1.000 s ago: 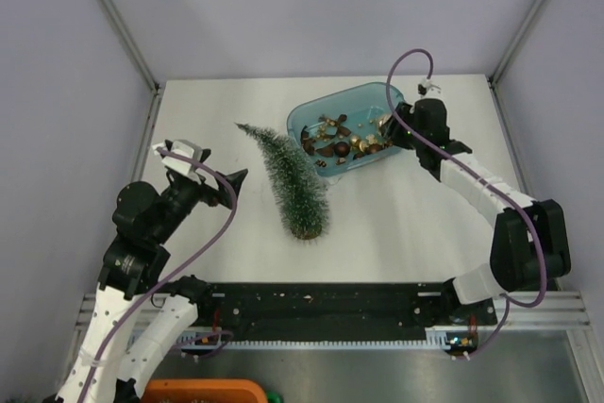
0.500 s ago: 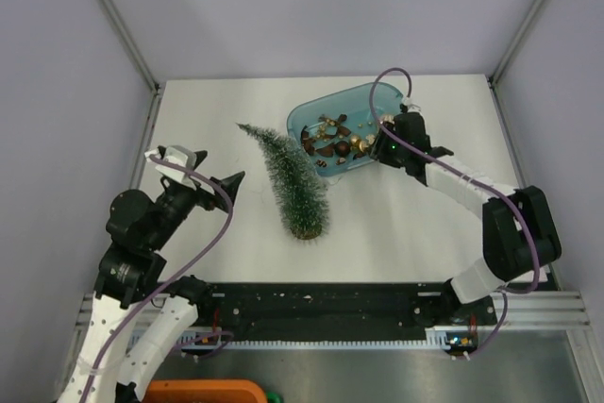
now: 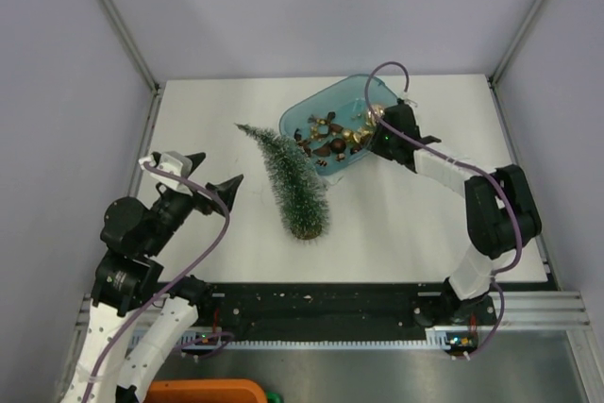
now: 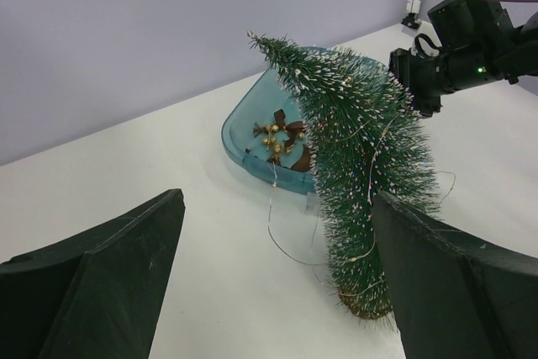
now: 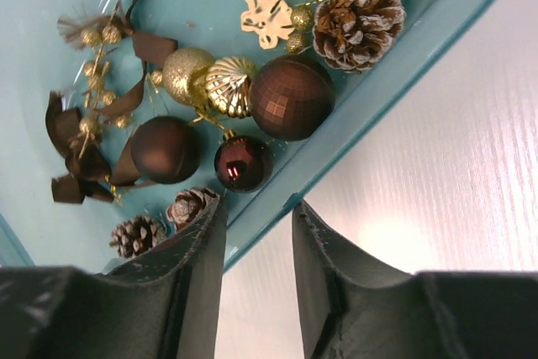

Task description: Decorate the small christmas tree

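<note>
- The small christmas tree [image 3: 297, 186] stands about mid-table [image 3: 425, 224]. Its brown base is toward the near edge and its tip leans toward the far-left corner. No ornaments hang on it; only a thin wire [image 4: 290, 241] drapes over the bristles and trails onto the surface.
- The blue tray [image 5: 361, 111] of ornaments lies just beyond the tree, toward the far edge.
- The right gripper [image 5: 256, 216] sits at the tray's right-hand rim. Its jaws are drawn to a narrow gap and the rim runs in between them. Whether the pads actually pinch the rim cannot be made out, and no ornament is held.
- The left gripper [image 3: 215, 168] hangs spread wide and empty, well to the left of the tree and facing it.
- The step in hand looks like shifting the tray by its rim, so the task is barely begun.
- Once the tray is in place, the right arm should clear the rim, since pressure there could slide or tip the tray.
- It should then open wider and come down over one piece only. A small pinecone lies closest to its fingers.
- The neighbouring brown bauble [image 5: 166, 149] and second pinecone [image 5: 192, 205] crowd that pinecone, so a centred, vertical approach would avoid dragging them along.
- Because the tree leans, the left gripper would do well to steady it low on the trunk before anything is pressed into the bristles.
- Both arms should stay clear of the trailing wire.
</note>
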